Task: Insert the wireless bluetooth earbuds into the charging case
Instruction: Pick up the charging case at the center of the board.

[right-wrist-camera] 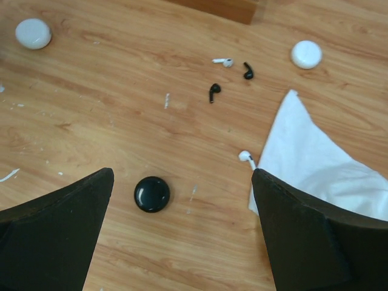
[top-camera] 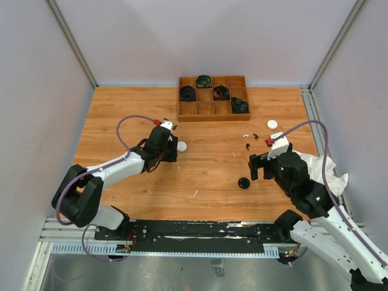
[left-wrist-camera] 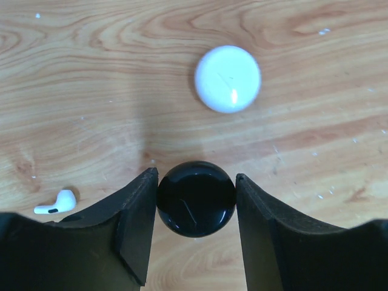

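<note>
A wooden table [top-camera: 133,109] is seen from above, with two robot arms at its near edge. The left arm [top-camera: 109,170] reaches toward the table's middle and the right arm [top-camera: 315,203] reaches in from the right. A divided wooden tray [top-camera: 212,116] sits at the far edge, with coiled black cables [top-camera: 188,93] in several compartments. A crumpled white cloth [right-wrist-camera: 315,163] lies at the right. The left gripper [left-wrist-camera: 196,176] has its fingers closed against both sides of a round black case [left-wrist-camera: 196,199], which is held just above the wood. A round white case [left-wrist-camera: 227,79] lies just beyond it, and one white earbud [left-wrist-camera: 56,202] lies beside the left finger. The right gripper [right-wrist-camera: 182,176] is spread wide and holds nothing. Below it sits a second black case [right-wrist-camera: 151,194], apart from both fingers. A second white case [right-wrist-camera: 306,54] lies farther back, near the cloth's tip. The remaining earbuds lie loose on the table — a white one [right-wrist-camera: 224,61] and a black one [right-wrist-camera: 247,71] close together, another black one [right-wrist-camera: 213,92] just nearer, and a white one [right-wrist-camera: 245,156] touching the cloth's edge.
</note>
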Tool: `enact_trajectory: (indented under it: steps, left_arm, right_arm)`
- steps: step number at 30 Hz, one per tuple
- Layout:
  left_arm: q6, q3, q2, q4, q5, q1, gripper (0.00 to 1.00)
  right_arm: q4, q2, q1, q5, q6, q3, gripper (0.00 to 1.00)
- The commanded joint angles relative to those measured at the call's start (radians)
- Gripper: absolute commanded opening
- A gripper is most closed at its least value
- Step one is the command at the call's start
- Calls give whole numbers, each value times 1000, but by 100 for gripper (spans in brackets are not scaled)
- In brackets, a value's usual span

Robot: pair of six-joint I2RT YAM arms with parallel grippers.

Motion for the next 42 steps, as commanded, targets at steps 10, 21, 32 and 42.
enact_trajectory:
  steps: [10, 21, 32, 42]
  left_arm:
    - [307, -190, -317, 365, -76, -264, 44]
    - [630, -254, -418, 513, 75, -379, 40]
    - [917, -287, -455, 619, 197, -471, 39]
    - [1018, -296, -440, 652, 238, -507, 38]
  right_arm:
    - [331, 201, -8, -484, 102, -43, 99]
    - [534, 369, -31, -660, 178, -47, 100]
    - [593, 428, -47, -785, 209, 16, 85]
    - [657, 506, -47, -948, 230, 37, 70]
